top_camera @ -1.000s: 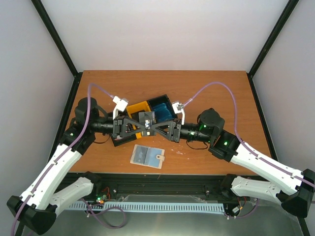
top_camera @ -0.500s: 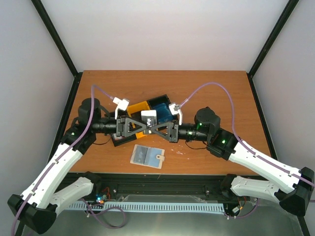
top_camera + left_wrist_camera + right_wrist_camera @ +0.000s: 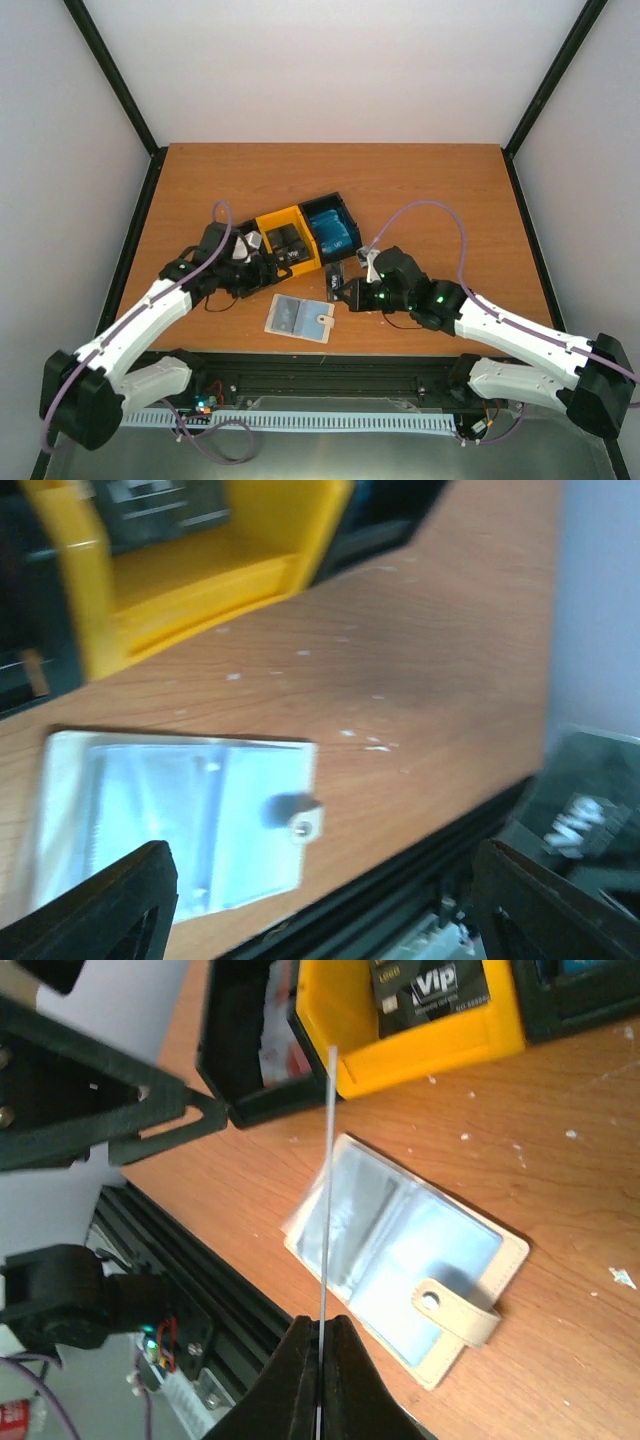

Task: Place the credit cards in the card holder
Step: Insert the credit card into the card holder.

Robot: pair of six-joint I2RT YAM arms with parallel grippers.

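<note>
The card holder [image 3: 300,318] lies open near the table's front edge, pale blue pockets up, snap tab to the right; it also shows as card holder [image 3: 170,820] and card holder [image 3: 400,1260]. My right gripper [image 3: 345,291] is shut on a black credit card [image 3: 336,282] held on edge just right of the holder. In the right wrist view that card [image 3: 326,1180] is a thin line rising from the right gripper [image 3: 321,1325]. My left gripper [image 3: 262,268] stands open and empty by the tray's left end; the left gripper [image 3: 320,920] frames the holder. More black credit cards [image 3: 430,985] lie in the yellow compartment.
A three-compartment tray [image 3: 268,218] sits behind the holder: black at left, yellow in the middle, blue cards [image 3: 332,230] at right. The table's front edge and black rail [image 3: 400,880] run close below the holder. The left gripper's body [image 3: 100,1100] hangs near the tray's left end.
The grippers met above the tray on one card. The left one opened and drew back left; the right one carried the card down beside the holder.
</note>
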